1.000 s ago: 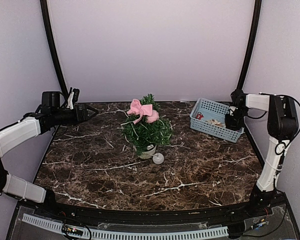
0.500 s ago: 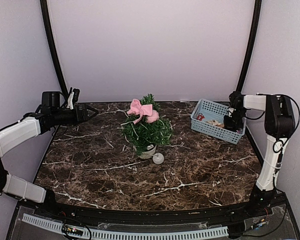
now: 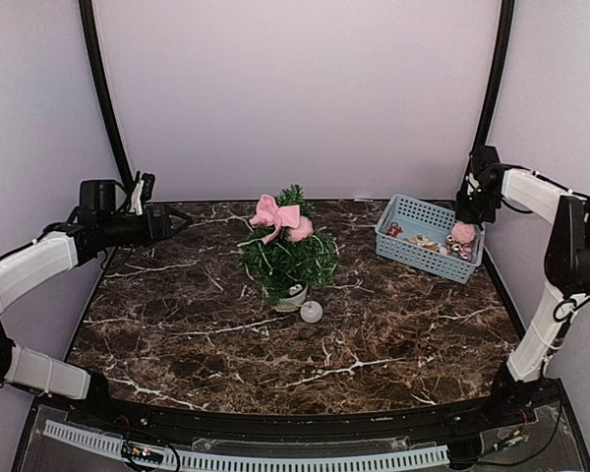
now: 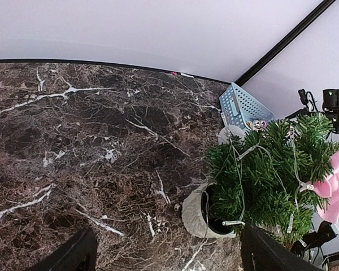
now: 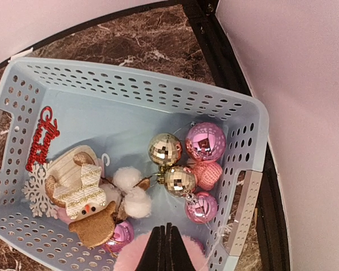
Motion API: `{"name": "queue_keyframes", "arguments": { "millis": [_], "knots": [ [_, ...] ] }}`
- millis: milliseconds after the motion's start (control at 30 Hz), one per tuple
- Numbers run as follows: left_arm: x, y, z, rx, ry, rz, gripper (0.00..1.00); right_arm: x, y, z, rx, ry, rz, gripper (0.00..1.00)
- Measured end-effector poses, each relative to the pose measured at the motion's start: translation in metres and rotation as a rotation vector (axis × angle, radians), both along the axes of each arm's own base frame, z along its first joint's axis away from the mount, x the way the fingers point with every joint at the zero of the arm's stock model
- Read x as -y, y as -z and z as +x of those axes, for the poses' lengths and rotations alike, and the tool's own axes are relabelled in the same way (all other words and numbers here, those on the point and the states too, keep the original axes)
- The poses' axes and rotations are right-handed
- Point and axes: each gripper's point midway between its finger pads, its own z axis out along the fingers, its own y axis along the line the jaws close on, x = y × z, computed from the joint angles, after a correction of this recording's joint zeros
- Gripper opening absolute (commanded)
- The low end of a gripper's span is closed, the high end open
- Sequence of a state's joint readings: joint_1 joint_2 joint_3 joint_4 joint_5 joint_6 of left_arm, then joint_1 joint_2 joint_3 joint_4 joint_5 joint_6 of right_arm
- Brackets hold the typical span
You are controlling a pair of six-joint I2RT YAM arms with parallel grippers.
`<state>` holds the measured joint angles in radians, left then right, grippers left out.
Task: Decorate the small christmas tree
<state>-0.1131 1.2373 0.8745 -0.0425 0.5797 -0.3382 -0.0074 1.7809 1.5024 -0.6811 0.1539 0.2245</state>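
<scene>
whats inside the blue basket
Gold mirror balls, pink baubles, a red script ornament, a white snowflake, a stuffed figure. The pink pompom under the right gripper hides whatever lies beneath.

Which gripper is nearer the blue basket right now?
Right. The right gripper hangs over the blue basket, shut on a pink pom-pom; the left gripper is open, to the left of the small christmas tree.

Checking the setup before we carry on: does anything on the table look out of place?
Yes: a pale round bauble lies loose on the table beside the white pot of the small christmas tree, neither hung on it nor in the blue basket with the other ornaments. Nothing looks spilled or broken.
</scene>
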Motion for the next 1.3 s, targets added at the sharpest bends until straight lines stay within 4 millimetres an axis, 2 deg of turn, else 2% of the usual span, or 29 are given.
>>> {"name": "queue_keyframes", "arguments": {
  "millis": [200,300,400,500,633,733,800,900,1000,1100,1200,1300],
  "knots": [
    [0.001,-0.001,-0.003,0.009,0.012,-0.001,0.9,-0.001,-0.008,-0.008,0.057,0.0,0.009,0.0],
    [0.005,-0.002,-0.005,0.018,0.038,-0.017,0.89,-0.006,-0.019,-0.011,0.109,-0.017,0.031,0.0],
    [0.011,-0.002,-0.009,0.027,0.074,-0.037,0.88,-0.015,-0.041,-0.013,0.194,-0.049,0.07,0.0],
    [0.019,-0.003,-0.014,0.038,0.116,-0.05,0.88,-0.033,-0.071,-0.018,0.294,-0.104,0.132,0.0],
    [0.041,-0.006,-0.026,0.056,0.207,-0.055,0.88,-0.079,-0.103,-0.033,0.409,-0.217,0.238,0.0],
    [0.059,-0.005,-0.037,0.061,0.284,-0.055,0.88,-0.121,-0.11,-0.05,0.449,-0.311,0.341,0.0],
    [0.069,-0.002,-0.043,0.056,0.33,-0.057,0.88,-0.147,-0.106,-0.062,0.448,-0.358,0.405,0.0],
    [0.081,0.007,-0.049,0.028,0.385,-0.067,0.88,-0.194,-0.087,-0.084,0.417,-0.438,0.506,0.0],
    [0.085,0.014,-0.051,0.002,0.408,-0.075,0.88,-0.239,-0.069,-0.108,0.378,-0.508,0.588,0.0],
    [0.089,0.02,-0.053,-0.02,0.429,-0.083,0.88,-0.281,-0.061,-0.133,0.379,-0.568,0.671,0.0],
    [0.093,0.025,-0.055,-0.039,0.448,-0.089,0.88,-0.31,-0.06,-0.153,0.402,-0.606,0.736,0.0],
    [0.097,0.028,-0.058,-0.055,0.465,-0.097,0.88,-0.326,-0.073,-0.161,0.457,-0.619,0.78,0.0]
  ]
}}
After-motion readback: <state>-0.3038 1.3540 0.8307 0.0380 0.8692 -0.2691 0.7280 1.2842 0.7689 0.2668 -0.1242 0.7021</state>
